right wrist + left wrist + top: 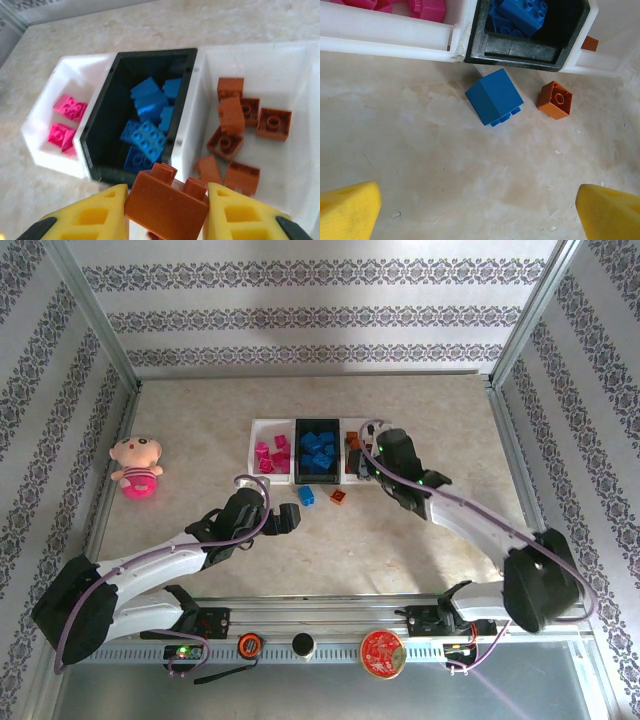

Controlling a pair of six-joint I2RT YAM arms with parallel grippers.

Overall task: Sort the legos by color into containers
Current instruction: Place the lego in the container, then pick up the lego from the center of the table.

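Before three trays (385,36), two loose legos (494,96)

Here's the left arm (150,565), lower left: white shells, black joints. The right arm (480,525), lower right, matches it. A thin purple cable (366,430) loops along each. Up close, the left pincer (479,205) shows plain chunky yellow fingers (347,210); the right pincer (167,210) has yellow fingers (90,220) with moulded hollows, black-edged.

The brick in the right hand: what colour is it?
Orange-brown. The brick shows best in the right wrist view.
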